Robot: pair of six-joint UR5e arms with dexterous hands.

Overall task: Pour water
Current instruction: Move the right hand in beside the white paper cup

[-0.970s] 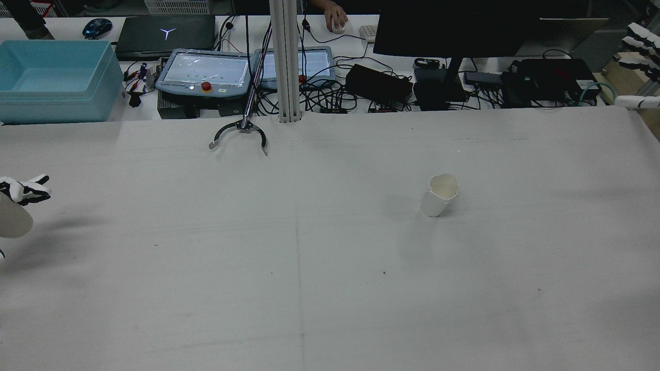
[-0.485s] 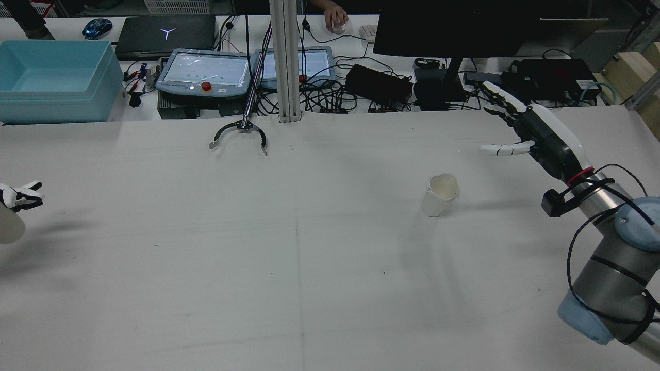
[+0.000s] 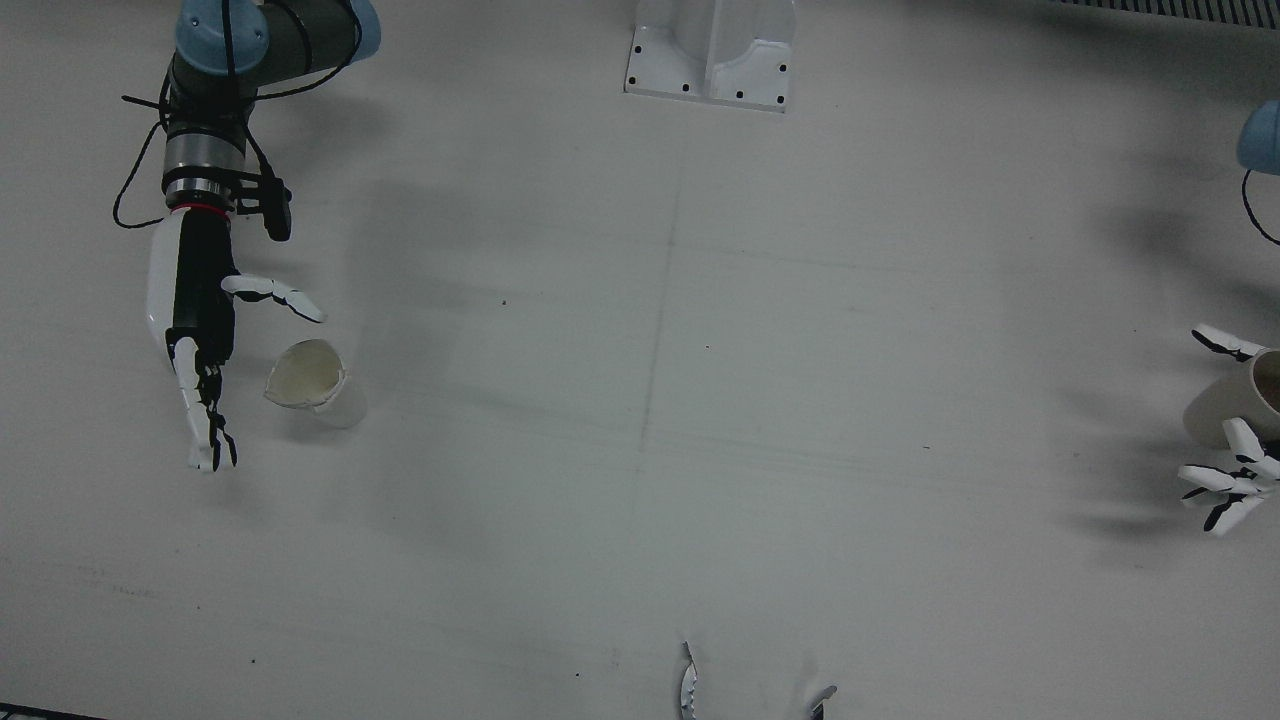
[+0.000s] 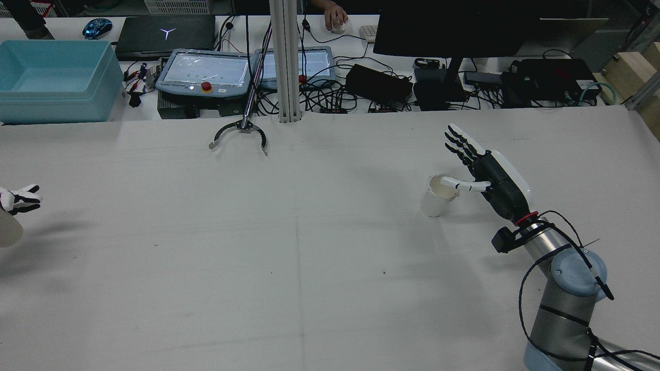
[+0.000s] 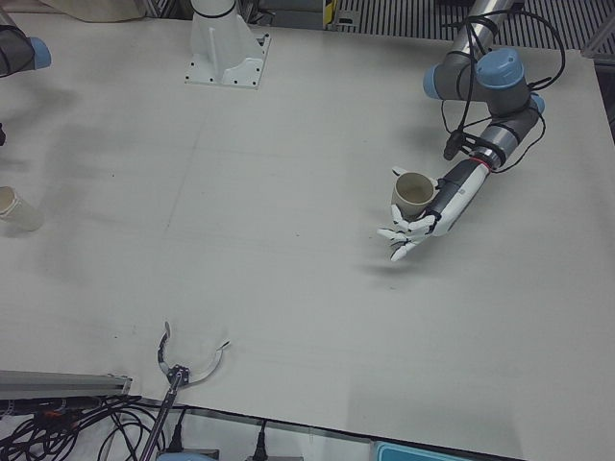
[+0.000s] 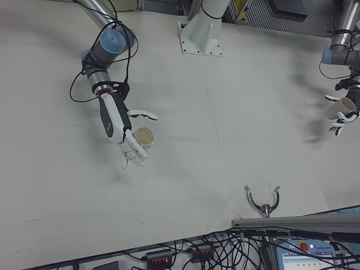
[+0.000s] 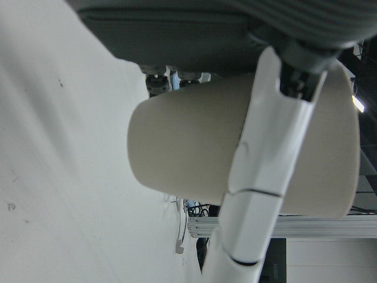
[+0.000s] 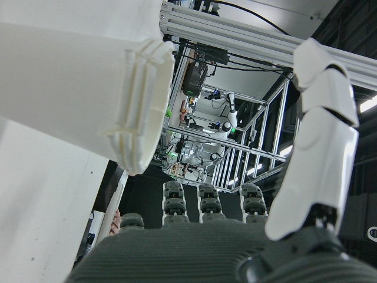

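**Right hand opens beside the standing cup; left hand holds the second cup aloft**

Front view: the right hand lies with fingers spread apart, holding nothing, next to the white cup standing on the tabletop. At the view's right edge the left hand is wrapped round a beige cup, partly cut off by the frame.

Rear view: the right hand sits just beside the white cup, its thumb reaching over the rim. Whether it touches cannot be told. Half a second ago this hand was higher and farther back, well apart from the cup; a second ago it was only at the frame's edge. The white cup has not moved. Only fingertips of the left hand show at the view's left edge.

Left-front view: this alone shows the left hand whole, gripping the beige cup above the tabletop.

Right-front view: both cups appear, two in all, well apart.

Left hand view: fingers cross the beige cup's wall.

Right hand view: the white cup's ribbed rim is close before the open palm.
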